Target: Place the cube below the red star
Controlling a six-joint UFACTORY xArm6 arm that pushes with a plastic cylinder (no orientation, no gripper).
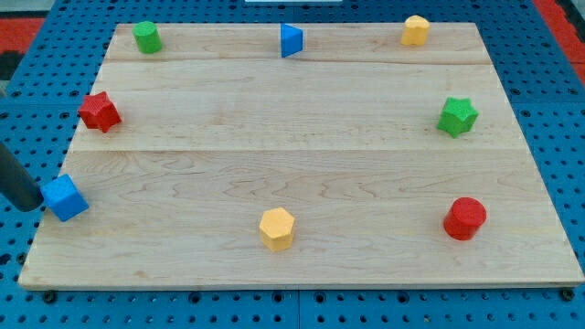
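A blue cube sits at the board's left edge, toward the view's bottom. A red star lies above it, near the left edge. My rod comes in from the view's left; my tip rests just left of the blue cube, touching or almost touching its left side.
The wooden board also carries a green cylinder at top left, a blue triangular block at top middle, a yellow block at top right, a green star at right, a red cylinder at bottom right and a yellow hexagon at bottom middle.
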